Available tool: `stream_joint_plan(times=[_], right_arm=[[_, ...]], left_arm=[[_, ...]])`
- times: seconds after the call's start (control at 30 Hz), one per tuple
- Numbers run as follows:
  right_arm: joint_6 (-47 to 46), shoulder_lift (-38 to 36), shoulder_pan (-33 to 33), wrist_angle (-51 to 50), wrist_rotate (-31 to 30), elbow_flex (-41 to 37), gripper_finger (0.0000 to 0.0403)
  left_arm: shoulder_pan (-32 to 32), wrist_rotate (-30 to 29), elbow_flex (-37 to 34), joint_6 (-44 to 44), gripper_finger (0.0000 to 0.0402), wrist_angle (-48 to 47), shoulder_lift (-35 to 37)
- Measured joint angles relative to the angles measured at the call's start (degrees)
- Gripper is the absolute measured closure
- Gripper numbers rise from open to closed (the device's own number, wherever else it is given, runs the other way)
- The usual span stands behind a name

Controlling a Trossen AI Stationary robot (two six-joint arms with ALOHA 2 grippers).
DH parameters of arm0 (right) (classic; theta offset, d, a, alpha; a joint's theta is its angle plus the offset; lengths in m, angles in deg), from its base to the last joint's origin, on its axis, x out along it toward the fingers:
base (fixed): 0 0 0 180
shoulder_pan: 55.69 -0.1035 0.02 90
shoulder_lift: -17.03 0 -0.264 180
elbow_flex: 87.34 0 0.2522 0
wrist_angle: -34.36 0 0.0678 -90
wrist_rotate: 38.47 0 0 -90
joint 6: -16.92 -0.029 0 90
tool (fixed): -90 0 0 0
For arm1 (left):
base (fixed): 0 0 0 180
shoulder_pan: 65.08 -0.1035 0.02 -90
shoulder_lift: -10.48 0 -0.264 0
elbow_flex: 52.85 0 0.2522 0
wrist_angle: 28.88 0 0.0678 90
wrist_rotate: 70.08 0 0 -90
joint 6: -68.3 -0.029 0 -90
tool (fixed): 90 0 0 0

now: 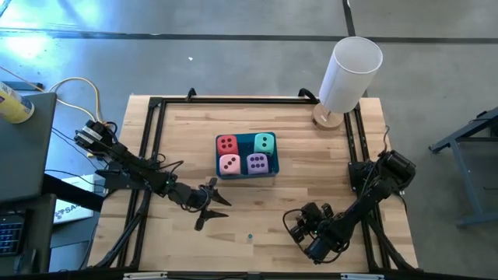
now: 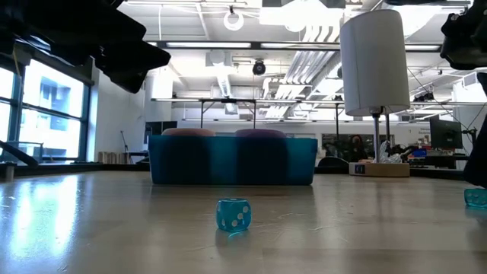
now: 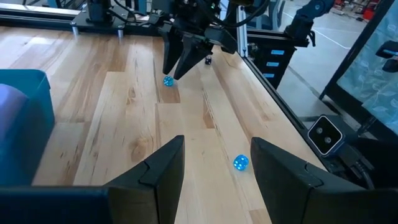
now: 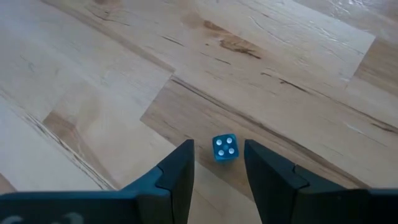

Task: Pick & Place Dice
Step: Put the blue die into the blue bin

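Pale wooden worktop [image 1: 187, 132] in a glass-walled hall. Four dice [image 1: 246, 154] fill the blue tray [image 1: 219, 159], well apart from both tools. Left tool [image 1: 208, 204] and right tool [image 1: 299, 227] gape empty. The right wrist view shows a tiny blue die [image 4: 224, 147] beyond the fingertips [image 4: 186, 149].

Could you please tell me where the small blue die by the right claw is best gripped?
Pinch its two opposite flat side faces, coming straight down: the die lies flat on bare table, sides clear, and the open right claw flanks it.
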Motion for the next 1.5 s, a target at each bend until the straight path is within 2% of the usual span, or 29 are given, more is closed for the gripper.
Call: stream_joint_plan(times=[0.5, 0.8, 1.17, 1.3, 1.5], right_arm=[[0.0, 0.1, 0.0, 0.0, -0.1, 0.0, 0.0270], [0.1, 4.1, 0.7, 0.7, -0.1, 0.3, 0.0270], [0.1, 4.4, 1.0, 1.1, -0.3, 0.2, 0.0271], [0.1, 4.4, 1.1, 1.0, -0.3, 0.1, 0.0289], [0.1, 4.5, 1.1, 0.7, -0.2, 0.0, 0.0343]], left_arm=[[0.0, 0.0, 0.0, 0.0, 0.0223, 0.0, 0.0], [0.0, 0.0, 0.0, 0.0, 0.0223, 0.0, 0.0], [0.0, 0.0, 0.0, 0.0, 0.0223, 0.0, 0.0], [0.0, 0.0, 0.0, 0.0, 0.0223, 0.0, 0.0], [0.0, 0.0, 0.0, 0.0, 0.0223, -0.2, 0.0]])
